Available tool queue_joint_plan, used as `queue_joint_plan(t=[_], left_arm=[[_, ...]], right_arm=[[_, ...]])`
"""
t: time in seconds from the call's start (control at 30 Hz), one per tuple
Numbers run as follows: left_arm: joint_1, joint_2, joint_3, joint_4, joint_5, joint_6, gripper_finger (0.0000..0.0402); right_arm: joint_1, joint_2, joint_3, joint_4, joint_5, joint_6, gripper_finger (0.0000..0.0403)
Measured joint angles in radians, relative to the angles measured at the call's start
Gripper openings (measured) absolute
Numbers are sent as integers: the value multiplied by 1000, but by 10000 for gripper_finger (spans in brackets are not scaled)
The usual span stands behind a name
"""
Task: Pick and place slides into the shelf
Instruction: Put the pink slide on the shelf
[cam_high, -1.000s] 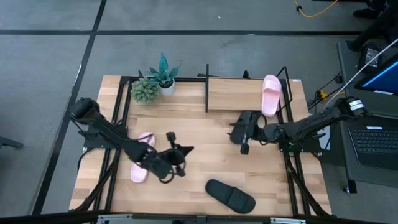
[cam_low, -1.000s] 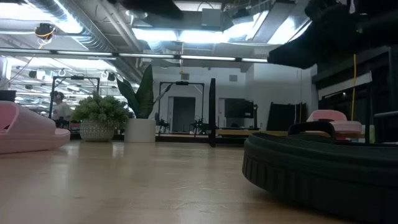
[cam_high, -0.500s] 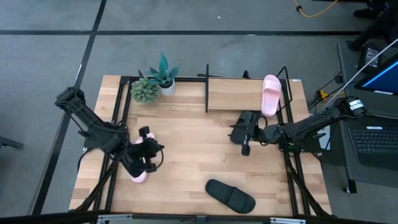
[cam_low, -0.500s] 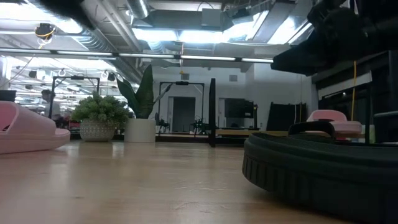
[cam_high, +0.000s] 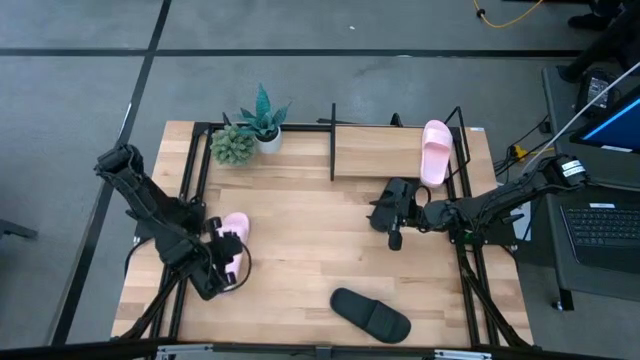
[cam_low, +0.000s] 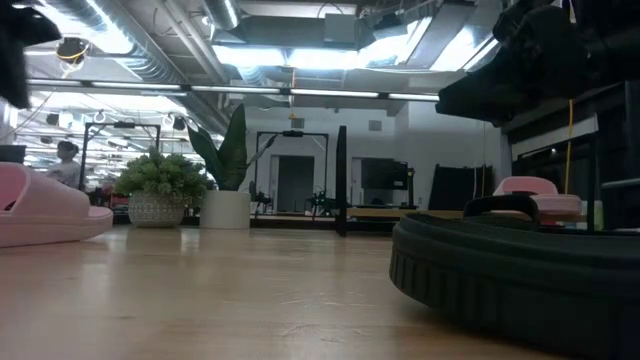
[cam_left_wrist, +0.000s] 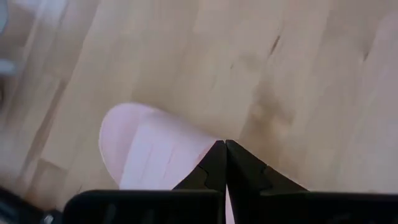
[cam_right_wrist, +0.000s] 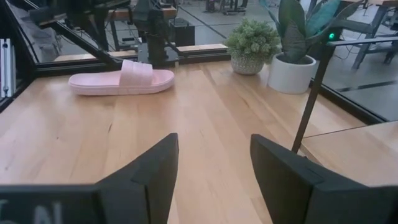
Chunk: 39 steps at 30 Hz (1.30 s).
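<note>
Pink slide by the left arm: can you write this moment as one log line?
left end effector: shut, over pink slide | right end effector: open, mid-table | second pink slide: on shelf | black slide: on table

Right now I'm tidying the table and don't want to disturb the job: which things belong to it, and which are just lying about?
Part of the job:
- pink slide on the table, under the left gripper
- black slide at the front
- pink slide on the shelf
- shelf

Just lying about:
- bushy potted plant
- spiky potted plant
- laptop off the table

Pink slide (cam_high: 233, 238) flat on table, left; second pink slide (cam_high: 435, 152) on shelf (cam_high: 385, 150), right end; black slide (cam_high: 371, 314) front.
</note>
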Motion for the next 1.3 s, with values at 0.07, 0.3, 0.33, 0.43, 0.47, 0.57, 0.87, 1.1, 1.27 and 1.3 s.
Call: queue_joint_plan(t=[0.07, 0.3, 0.33, 0.43, 0.47, 0.57, 0.87, 1.1, 1.27, 1.3], left_arm=[[-28, 21, 0, -16, 5, -31, 0], [-139, 64, 0, -106, 42, -274, 0], [-152, 73, 0, -121, 51, -311, 0], [-182, 101, 0, -150, 59, -371, 0], [-188, 113, 0, -156, 59, -383, 0], [-198, 151, 0, -168, 60, -407, 0], [-199, 281, 0, -229, 44, -409, 0], [-198, 345, 0, -242, 44, -412, 0], [-198, 349, 0, -243, 45, -464, 0], [-198, 349, 0, -242, 48, -467, 0]], right_arm=[[0, 0, 0, 0, 0, -3, 200], [-2, 3, 0, 0, 0, -3, 200], [-2, 3, 0, 0, 0, -4, 200], [-2, 3, 0, 0, 0, -5, 200], [-2, 3, 0, 1, 0, -5, 200], [-2, 3, 0, 1, 1, -8, 200], [-2, 3, 0, 1, 1, -10, 200], [-2, 3, 0, 1, 1, -10, 200], [-2, 3, 0, 1, 1, -10, 200], [-2, 3, 0, 0, 1, -10, 200]])
